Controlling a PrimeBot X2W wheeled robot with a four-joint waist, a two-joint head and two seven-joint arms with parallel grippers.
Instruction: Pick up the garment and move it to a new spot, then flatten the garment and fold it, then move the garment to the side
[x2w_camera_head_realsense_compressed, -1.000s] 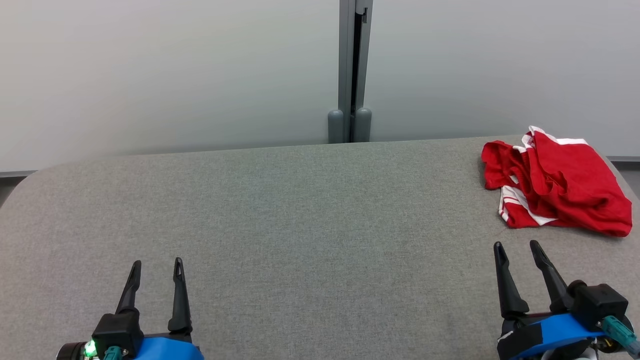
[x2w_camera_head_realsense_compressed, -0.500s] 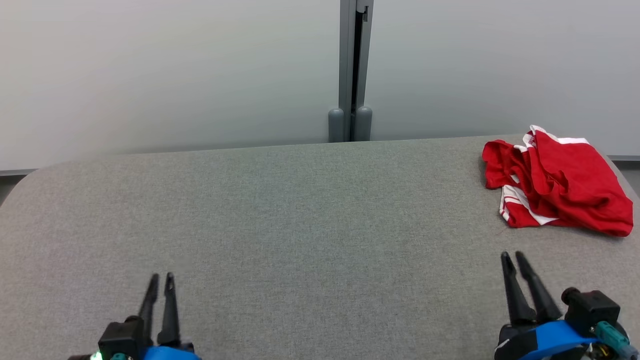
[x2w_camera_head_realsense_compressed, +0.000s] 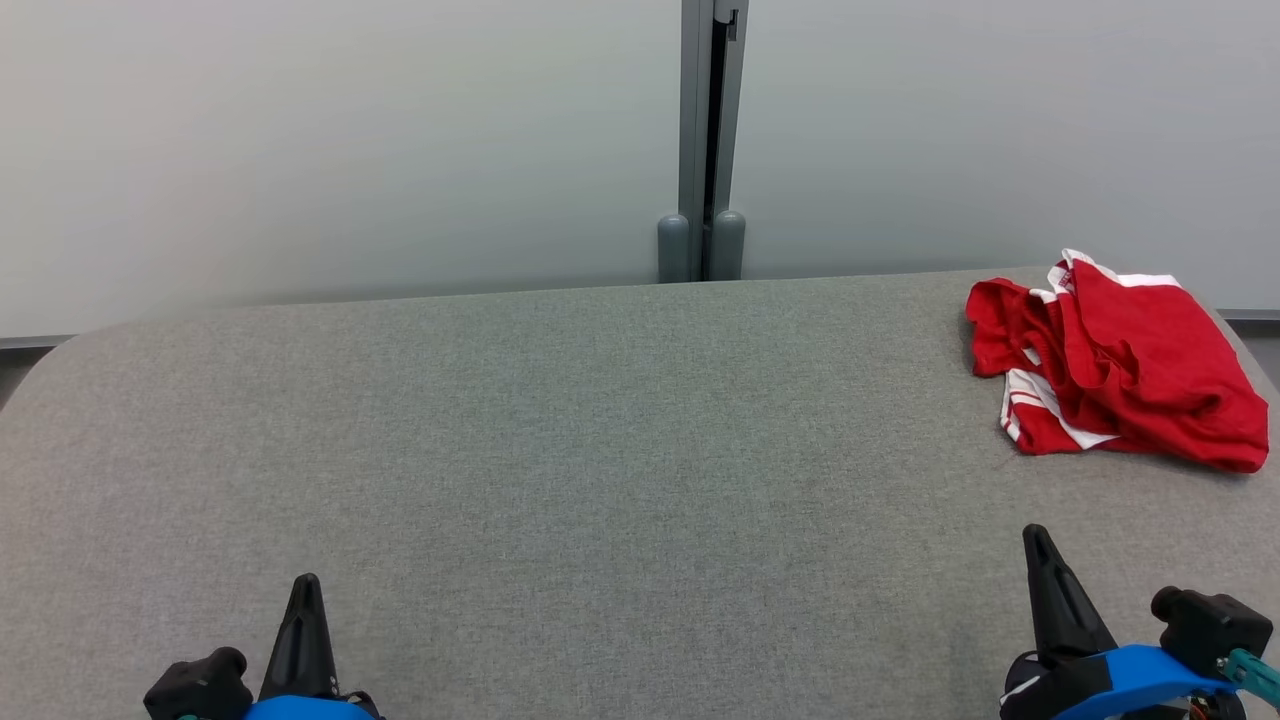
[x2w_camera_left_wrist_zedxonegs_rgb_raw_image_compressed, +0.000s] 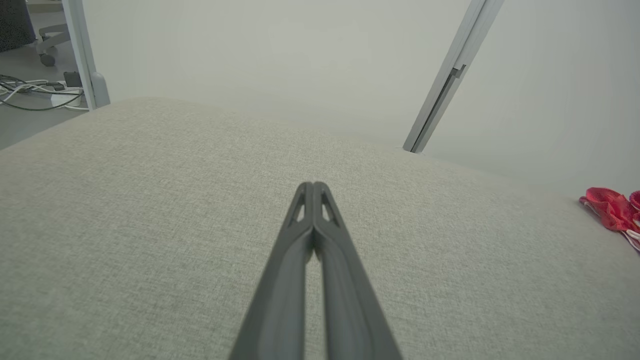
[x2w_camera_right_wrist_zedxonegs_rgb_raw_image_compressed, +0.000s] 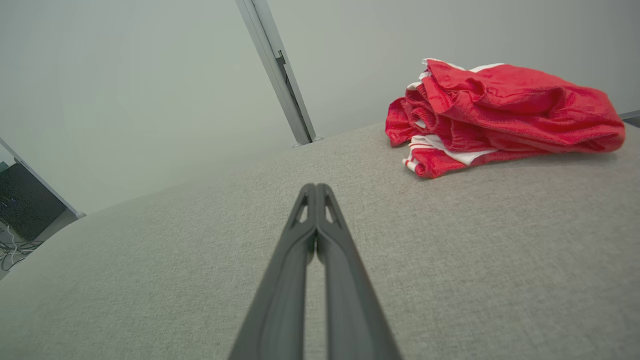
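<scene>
A crumpled red garment (x2w_camera_head_realsense_compressed: 1115, 365) with white stripes lies at the far right corner of a grey desk (x2w_camera_head_realsense_compressed: 600, 450), its right end close to the rim. On the robot's side of the garment, slightly left of it, the right fingers (x2w_camera_head_realsense_compressed: 1040, 570) are pressed together and empty; they are the closer pair. The left fingers (x2w_camera_head_realsense_compressed: 303, 610), also pressed together, are far to the garment's left. The heap runs longest crosswise. Left of the garment, bare desk offers room for spreading.
</scene>
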